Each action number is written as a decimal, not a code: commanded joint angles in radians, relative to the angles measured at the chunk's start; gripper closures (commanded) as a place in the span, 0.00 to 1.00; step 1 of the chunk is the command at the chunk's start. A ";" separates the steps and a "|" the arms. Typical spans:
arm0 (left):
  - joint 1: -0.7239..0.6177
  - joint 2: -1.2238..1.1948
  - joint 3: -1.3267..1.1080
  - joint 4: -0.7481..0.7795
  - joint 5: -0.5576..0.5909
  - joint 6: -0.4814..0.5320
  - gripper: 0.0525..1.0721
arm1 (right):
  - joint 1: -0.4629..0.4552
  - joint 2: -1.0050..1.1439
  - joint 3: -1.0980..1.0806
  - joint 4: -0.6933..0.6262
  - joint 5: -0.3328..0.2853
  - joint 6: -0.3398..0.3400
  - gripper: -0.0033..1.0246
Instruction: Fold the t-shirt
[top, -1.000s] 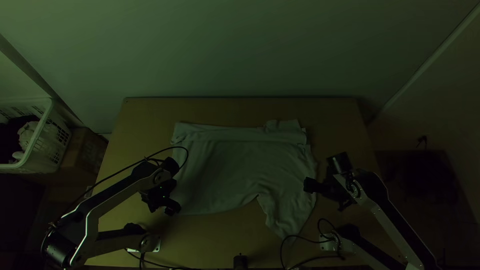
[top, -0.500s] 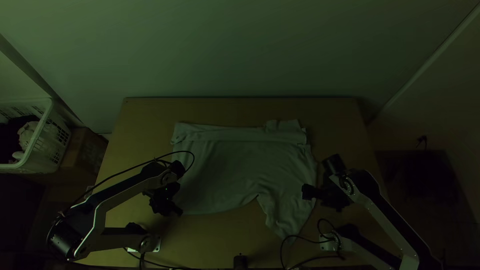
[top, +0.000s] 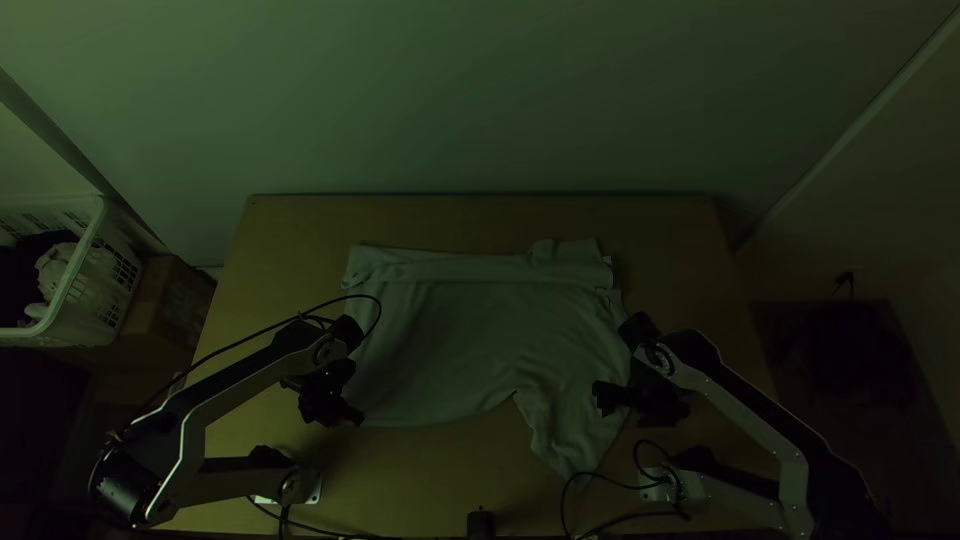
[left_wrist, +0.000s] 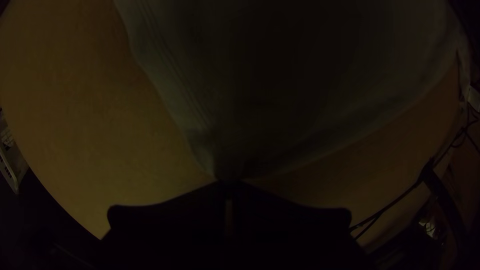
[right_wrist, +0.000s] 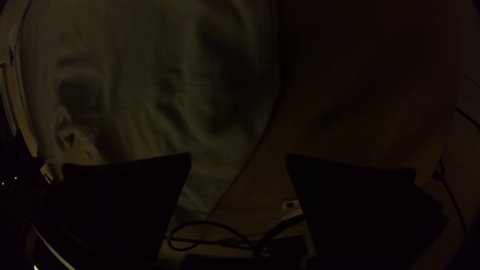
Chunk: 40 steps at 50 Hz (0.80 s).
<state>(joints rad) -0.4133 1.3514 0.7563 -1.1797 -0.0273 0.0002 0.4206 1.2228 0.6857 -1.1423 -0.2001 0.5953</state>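
The pale t-shirt (top: 470, 330) lies spread on the table, a folded band along its far edge and a pointed part at its near right. At its near left corner is my left gripper (top: 352, 414). In the left wrist view the left gripper (left_wrist: 229, 184) is shut on that corner of the t-shirt (left_wrist: 310, 90). My right gripper (top: 604, 398) hovers over the shirt's right part. In the right wrist view the right gripper (right_wrist: 238, 160) stands open, above the edge of the t-shirt (right_wrist: 150, 100), with nothing held.
The wooden table (top: 480, 215) shows bare wood around the shirt. Black cables (top: 620, 515) loop at its near right edge. A white basket (top: 85, 270) with cloth and a cardboard box (top: 170, 300) stand off the left side.
My right gripper has moved nearer the table's front edge, now over the shirt. The left gripper has stayed in place, and the near left corner has moved little if at all.
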 joint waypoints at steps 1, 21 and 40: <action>0.022 -0.018 0.018 -0.014 -0.002 -0.002 0.97 | 0.017 0.014 -0.029 0.000 -0.009 -0.006 0.19; 0.034 -0.041 0.064 -0.023 0.000 -0.002 0.97 | 0.058 0.069 -0.029 0.073 -0.007 0.000 0.41; 0.073 -0.066 0.089 -0.026 0.003 0.006 0.97 | 0.046 0.057 0.014 0.116 0.085 0.009 0.97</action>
<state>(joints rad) -0.3614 1.3083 0.8215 -1.1812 -0.0269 0.0006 0.4759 1.2961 0.6746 -1.0065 -0.1333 0.5919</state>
